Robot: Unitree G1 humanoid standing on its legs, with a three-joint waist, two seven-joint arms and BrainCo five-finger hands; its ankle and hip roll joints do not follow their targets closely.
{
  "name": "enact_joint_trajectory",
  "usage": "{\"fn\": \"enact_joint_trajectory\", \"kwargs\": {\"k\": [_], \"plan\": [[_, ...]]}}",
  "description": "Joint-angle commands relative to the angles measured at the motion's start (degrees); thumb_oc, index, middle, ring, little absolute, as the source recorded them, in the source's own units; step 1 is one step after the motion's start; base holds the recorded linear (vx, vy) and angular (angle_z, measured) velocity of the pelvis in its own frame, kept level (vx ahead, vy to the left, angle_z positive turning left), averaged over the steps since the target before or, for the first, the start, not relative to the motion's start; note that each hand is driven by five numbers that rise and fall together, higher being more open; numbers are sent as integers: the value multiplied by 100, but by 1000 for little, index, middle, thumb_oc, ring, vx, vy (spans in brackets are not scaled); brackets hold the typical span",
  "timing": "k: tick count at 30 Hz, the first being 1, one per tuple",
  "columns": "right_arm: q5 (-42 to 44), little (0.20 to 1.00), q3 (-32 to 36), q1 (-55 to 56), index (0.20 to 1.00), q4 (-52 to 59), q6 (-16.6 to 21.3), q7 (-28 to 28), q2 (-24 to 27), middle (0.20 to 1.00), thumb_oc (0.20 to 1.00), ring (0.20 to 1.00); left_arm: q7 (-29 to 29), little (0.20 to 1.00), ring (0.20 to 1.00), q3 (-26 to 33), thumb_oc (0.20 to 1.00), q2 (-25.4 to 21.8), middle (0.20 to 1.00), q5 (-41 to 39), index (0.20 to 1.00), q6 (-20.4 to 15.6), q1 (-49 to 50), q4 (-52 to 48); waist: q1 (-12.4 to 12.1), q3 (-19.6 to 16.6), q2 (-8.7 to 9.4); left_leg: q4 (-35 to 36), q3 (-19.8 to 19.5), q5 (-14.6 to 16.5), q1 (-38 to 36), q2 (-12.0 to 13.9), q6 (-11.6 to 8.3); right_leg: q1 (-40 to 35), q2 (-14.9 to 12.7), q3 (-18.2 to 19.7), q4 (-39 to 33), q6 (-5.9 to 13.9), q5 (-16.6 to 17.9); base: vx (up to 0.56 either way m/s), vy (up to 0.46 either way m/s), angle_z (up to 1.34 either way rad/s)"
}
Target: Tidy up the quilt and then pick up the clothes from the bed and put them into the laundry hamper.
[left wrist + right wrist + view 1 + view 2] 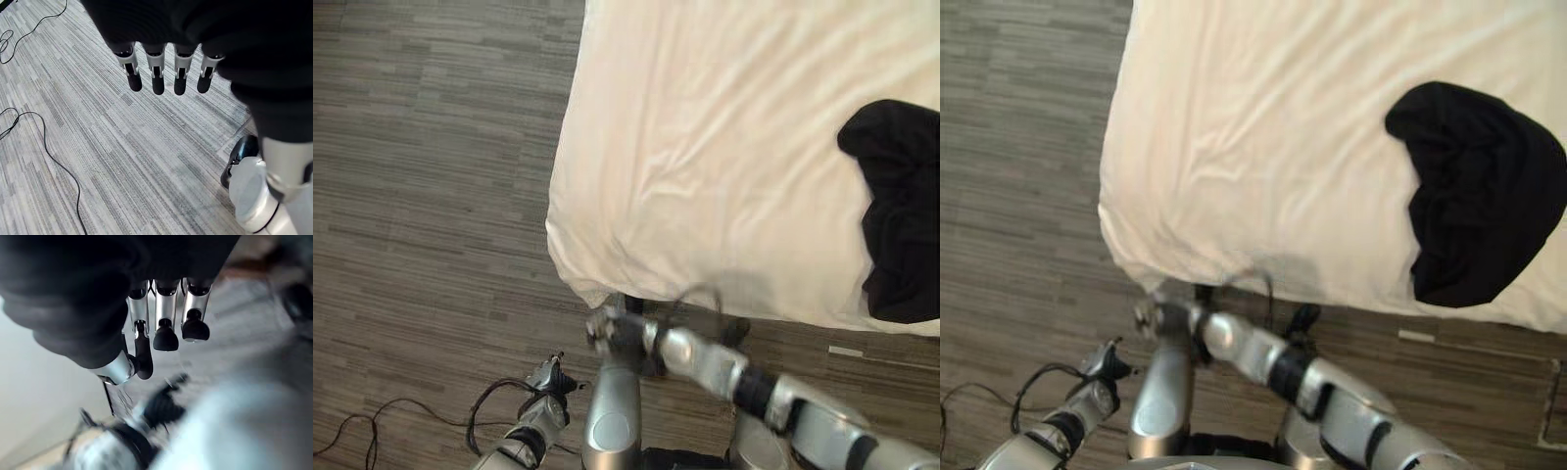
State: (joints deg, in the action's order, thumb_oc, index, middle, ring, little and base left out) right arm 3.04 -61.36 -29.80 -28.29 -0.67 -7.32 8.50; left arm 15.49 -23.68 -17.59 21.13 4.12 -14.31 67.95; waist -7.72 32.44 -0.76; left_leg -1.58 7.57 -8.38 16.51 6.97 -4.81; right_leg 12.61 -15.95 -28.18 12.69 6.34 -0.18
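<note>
Looking down on a cream fabric quilt spread wide and mostly flat, with shallow creases fanning toward its near corner and that corner drooping over the grey striped floor. Judged soft, light for its bulk and fully limp, so likely to sag and fold wherever unsupported. Best taken by pinching a good fold at the hem or the near corner, then pulled outward along the surface rather than lifted. Resting on the quilt, toward its right side and close to the near edge, a black crumpled heap of clothes, untouched and well apart from both hands. Also judged light, floppy and not at all fragile, though apt to trail loose ends. Best gathered from above at the thick middle of the heap, with fingers and thumb closing round a bunched handful so little hangs free on the way to a hamper. Reaching in low from the right, the right hand sits just below the quilt's near corner, fingers curled nearly shut and holding nothing; contact with the cloth cannot be told. Hanging lower left over the floor, the left hand is released, fingers straight and empty.
</note>
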Motion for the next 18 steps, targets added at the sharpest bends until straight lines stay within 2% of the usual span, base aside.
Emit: {"fn": "enact_joint_trajectory", "kwargs": {"k": [1, 3, 4, 5, 7, 8, 10, 11, 12, 15, 16, 18], "plan": [[1229, 200, 679, -280, 200, 660, 412, -327, -318, 200, 200, 200, -86, 1000, 1000, -188, 1000, -146, 1000, 176, 1000, 24, 337, 409, 54, -786, 267, 209, 346, 497, -552, 177, -360, 46, -366, 339, -586, 581, 487, 140, 29, -9], [1463, 200, 1046, -185, 200, 1046, 648, -12, -165, 200, 200, 200, -77, 1000, 1000, -50, 1000, -110, 1000, 83, 1000, 48, 338, 378, 200, -994, 353, 373, 435, 505, -844, 152, -343, -176, -284, 394, -770, 610, 540, 116, 26, -15], [1466, 200, 1050, -184, 200, 1063, 639, -10, -153, 200, 200, 200, -77, 1000, 1000, -53, 1000, -109, 1000, 82, 1000, 49, 334, 377, 201, -993, 356, 381, 433, 479, -833, 141, -334, -173, -290, 390, -793, 606, 569, 143, 31, -8], [1731, 200, 1553, -21, 200, 1421, 771, 122, 33, 200, 200, 200, -65, 1000, 1000, 98, 1000, -127, 1000, -65, 1000, 16, 211, 344, 386, -1144, 437, 487, 510, 516, -1083, 125, -329, -330, -250, 451, -890, 633, 577, 144, 43, -9], [1875, 200, 1991, -5, 200, 1806, 825, 354, 212, 200, 200, 200, -20, 1000, 1000, 304, 1000, -80, 1000, -364, 1000, 17, -2, 285, 550, -1241, 418, 523, 572, 572, -1265, 92, -309, -408, -249, 562, -900, 646, 556, 133, 35, -20], [1798, 200, 2205, 33, 200, 2061, 933, 519, 406, 200, 200, 200, 5, 1000, 1000, 317, 1000, -38, 1000, -422, 1000, -21, 3, 204, 631, -1228, 407, 473, 578, 590, -1233, 73, -299, -363, -257, 649, -863, 649, 558, 10, -28, -23], [1583, 200, 2564, 23, 200, 2380, 1089, 801, 792, 200, 200, 200, 173, 1000, 1000, 219, 1000, 13, 1000, -480, 1000, 6, -190, 30, 833, -982, 330, -11, 570, 741, -1027, 60, -275, -68, -118, 1285, -600, 608, 410, -98, -39, -15], [1528, 200, 2740, 103, 200, 2408, 1064, 911, 960, 200, 200, 200, 183, 1000, 1000, 206, 1000, 38, 1000, -621, 1000, -77, -129, -127, 837, -914, 289, -295, 596, 829, -881, 54, -264, 80, -83, 1503, -529, 569, 355, -104, -4, -10], [1528, 200, 2744, 104, 200, 2414, 1060, 911, 964, 200, 200, 200, 183, 1000, 1000, 203, 1000, 38, 1000, -622, 1000, -76, -132, -128, 831, -931, 293, -301, 602, 815, -849, 51, -259, 109, -85, 1510, -539, 565, 377, -76, 5, -3], [1487, 200, 3358, 688, 200, 2219, 1060, 1166, 1304, 200, 200, 200, 138, 1000, 1000, 301, 1000, 81, 1000, -759, 1000, -184, 32, -446, 938, -809, 175, -918, 650, 1019, -506, 116, -261, 421, -62, 1820, -282, 449, 263, -39, 9, -11], [1371, 200, 3691, 1121, 200, 2061, 1005, 1258, 1454, 200, 200, 200, 134, 1000, 1000, 447, 1000, 117, 1000, -924, 1000, -245, 207, -631, 1034, -775, 149, -1207, 703, 1164, -484, 239, -246, 459, 17, 1904, -275, 421, 208, 19, 56, -48], [1298, 200, 4033, 1598, 200, 1626, 976, 1368, 1512, 200, 200, 200, 136, 1000, 1000, 699, 1000, 231, 1000, -1399, 1000, -338, 374, -758, 1151, -775, 184, -1289, 490, 1330, -555, 183, -233, 419, 207, 2084, -442, 419, 216, 45, 91, -62]]}}
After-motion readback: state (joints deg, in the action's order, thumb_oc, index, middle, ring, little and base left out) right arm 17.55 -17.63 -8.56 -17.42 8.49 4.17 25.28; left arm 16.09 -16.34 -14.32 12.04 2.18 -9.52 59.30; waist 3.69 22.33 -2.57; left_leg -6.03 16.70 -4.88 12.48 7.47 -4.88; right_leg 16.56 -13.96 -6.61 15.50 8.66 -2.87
